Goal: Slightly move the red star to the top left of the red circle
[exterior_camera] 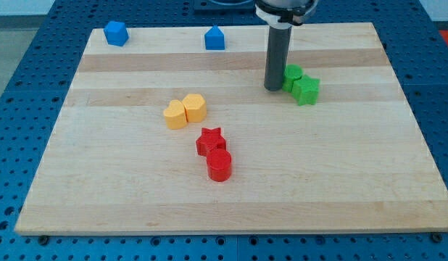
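Observation:
The red star (209, 141) lies near the board's middle, touching the red circle (219, 165), which sits just below and slightly right of it. My tip (272, 88) stands well up and to the right of both red blocks, right beside the left edge of the green blocks.
Two green blocks, a round one (292, 75) and a star (307, 90), sit next to my tip on its right. Two yellow blocks (185, 111) sit up-left of the red star. A blue block (116, 33) and another blue block (214, 38) lie along the wooden board's (101, 188) top edge.

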`<action>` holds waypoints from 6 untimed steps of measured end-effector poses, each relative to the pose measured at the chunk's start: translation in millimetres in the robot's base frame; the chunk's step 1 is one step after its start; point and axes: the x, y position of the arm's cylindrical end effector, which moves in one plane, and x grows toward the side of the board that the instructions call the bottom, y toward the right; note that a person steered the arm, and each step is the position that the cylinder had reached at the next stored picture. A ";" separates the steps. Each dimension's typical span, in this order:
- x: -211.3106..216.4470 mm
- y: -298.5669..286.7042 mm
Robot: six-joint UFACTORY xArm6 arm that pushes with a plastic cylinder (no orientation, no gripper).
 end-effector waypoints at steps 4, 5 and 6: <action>96.0 -110.7; 85.0 -114.9; 71.7 -117.7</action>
